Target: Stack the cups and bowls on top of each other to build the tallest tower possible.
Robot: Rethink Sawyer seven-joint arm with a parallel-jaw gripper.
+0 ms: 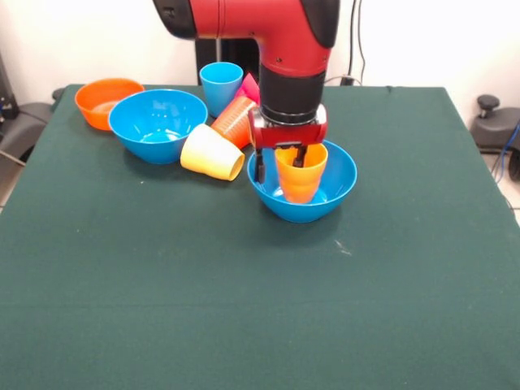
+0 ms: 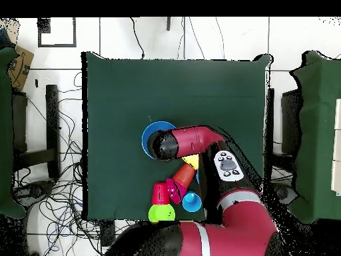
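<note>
My gripper hangs over a large blue bowl at the table's middle. A yellow-orange cup stands upright in that bowl. One finger is outside the cup's left wall and apart from it, the other is inside the cup's mouth, so the gripper looks open. A second blue bowl and an orange bowl sit at the back left. A pale yellow cup and an orange cup lie on their sides. A light blue cup stands upright.
A pink-red cup shows behind the orange cup. The overhead view shows a red cup and a lime-green bowl near the robot's base. There the arm covers the gripper and part of the blue bowl.
</note>
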